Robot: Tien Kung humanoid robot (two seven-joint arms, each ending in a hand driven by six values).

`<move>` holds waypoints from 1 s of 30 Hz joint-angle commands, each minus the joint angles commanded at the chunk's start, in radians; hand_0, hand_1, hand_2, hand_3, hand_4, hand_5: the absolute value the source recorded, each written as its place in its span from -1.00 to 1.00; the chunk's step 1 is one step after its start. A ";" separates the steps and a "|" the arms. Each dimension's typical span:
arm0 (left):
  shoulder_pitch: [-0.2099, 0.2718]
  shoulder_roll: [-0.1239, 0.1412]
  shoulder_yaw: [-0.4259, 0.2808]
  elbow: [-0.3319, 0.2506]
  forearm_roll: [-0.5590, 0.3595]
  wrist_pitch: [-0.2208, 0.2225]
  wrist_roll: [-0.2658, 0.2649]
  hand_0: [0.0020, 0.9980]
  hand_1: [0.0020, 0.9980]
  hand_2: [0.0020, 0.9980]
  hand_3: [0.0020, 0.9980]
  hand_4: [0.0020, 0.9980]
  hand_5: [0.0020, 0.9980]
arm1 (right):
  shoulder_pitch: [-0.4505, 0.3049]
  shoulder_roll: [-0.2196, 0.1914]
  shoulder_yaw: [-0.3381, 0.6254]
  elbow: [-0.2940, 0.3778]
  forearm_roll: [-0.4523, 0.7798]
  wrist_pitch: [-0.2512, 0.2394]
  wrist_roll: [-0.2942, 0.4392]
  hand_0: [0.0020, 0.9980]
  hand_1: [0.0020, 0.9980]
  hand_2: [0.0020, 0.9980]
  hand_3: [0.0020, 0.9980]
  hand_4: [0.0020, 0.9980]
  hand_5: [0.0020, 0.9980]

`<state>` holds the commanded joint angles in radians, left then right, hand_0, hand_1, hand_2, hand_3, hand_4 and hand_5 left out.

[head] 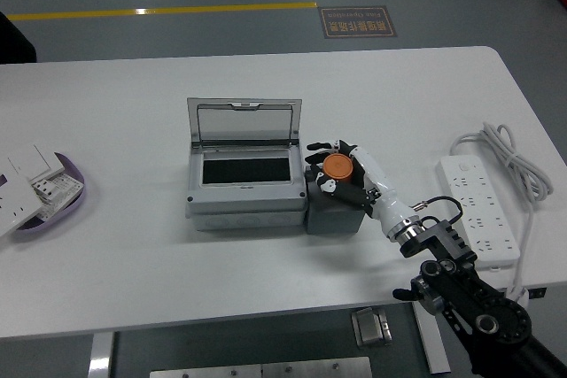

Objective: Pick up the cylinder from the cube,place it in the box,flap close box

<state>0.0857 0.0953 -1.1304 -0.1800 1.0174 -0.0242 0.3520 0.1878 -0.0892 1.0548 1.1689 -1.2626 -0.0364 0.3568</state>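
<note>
Right robot hand [347, 170] reaches in from the near right corner over the white surface [266, 272], black arm [461, 294] trailing behind it. Fingers are curled around an orange cylinder [336, 166], gripping it; the flat orange end faces up toward the camera. Cylinder sits at or just above the top of the dark grey cube [332, 214]; contact with the cube can't be made out, since the hand covers the underside.

Cube stands touching the right side of the grey box [248, 201], mid-surface. Box lid [243, 121] is open, standing upright at the far edge, clear panel showing the surface behind. Box interior looks dark, nothing visible in it.

Left edge of the surface: a purple tray [66, 205] holding white wall-switch plates [31, 179], some overhanging its rim. Right side: a white power strip [478, 205] lying near-to-far, its white cable [509, 152] looped at the far end and running down the right edge.

Beyond the surface, grey floor with a yellow line [159, 11] and a brown floor sign [356, 21].
</note>
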 joint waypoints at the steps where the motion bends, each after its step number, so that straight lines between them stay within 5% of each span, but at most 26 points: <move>1: 0.000 0.000 0.000 0.000 -0.001 0.000 0.000 0.27 0.27 0.21 0.30 0.44 -0.53 | 0.000 0.000 0.000 0.000 0.001 -0.001 0.001 -0.13 0.09 0.04 -0.03 -0.83 -1.00; 3: 0.000 0.000 0.000 0.000 -0.001 0.000 -0.001 0.27 0.27 0.21 0.30 0.44 -0.53 | 0.001 0.000 0.000 0.001 0.003 -0.003 0.003 -0.13 0.09 0.04 -0.03 -0.83 -1.00; 4: 0.000 0.000 0.001 0.000 -0.001 0.000 -0.002 0.27 0.27 0.21 0.30 0.44 -0.52 | 0.001 -0.001 0.000 0.001 0.005 -0.005 0.006 -0.31 -0.13 -0.11 -0.23 -0.95 -1.00; 11: 0.001 -0.001 0.002 0.000 -0.004 0.001 -0.005 0.27 0.27 0.21 0.30 0.44 -0.52 | 0.000 -0.003 0.001 0.028 0.028 -0.031 0.042 -0.33 -0.19 -0.19 -0.32 -1.00 -1.00; 18: 0.003 -0.003 0.002 0.000 -0.006 0.002 -0.006 0.27 0.27 0.21 0.30 0.44 -0.52 | 0.022 -0.018 -0.049 0.127 -0.003 -0.076 0.029 -0.37 -0.29 -0.33 -0.47 -1.00 -1.00; 27: 0.005 -0.002 0.000 0.000 -0.001 0.002 -0.004 0.27 0.27 0.21 0.30 0.44 -0.52 | 0.146 0.011 -0.176 0.232 -0.268 -0.099 -0.145 -0.55 -0.39 -0.36 -0.50 -1.00 -1.00; 28: 0.006 -0.001 0.001 0.000 -0.001 0.002 -0.004 0.27 0.27 0.21 0.30 0.44 -0.52 | 0.161 0.015 -0.187 0.232 -0.304 -0.094 -0.168 -0.94 -0.62 -0.39 -0.52 -1.00 -1.00; 30: 0.007 -0.001 0.001 0.000 0.001 0.002 -0.002 0.27 0.27 0.21 0.30 0.44 -0.52 | 0.191 0.024 -0.210 0.232 -0.381 -0.065 -0.221 -0.94 -0.62 -0.39 -0.52 -1.00 -1.00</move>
<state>0.0925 0.0945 -1.1297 -0.1800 1.0179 -0.0223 0.3502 0.3783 -0.0652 0.8453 1.4014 -1.6434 -0.1013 0.1360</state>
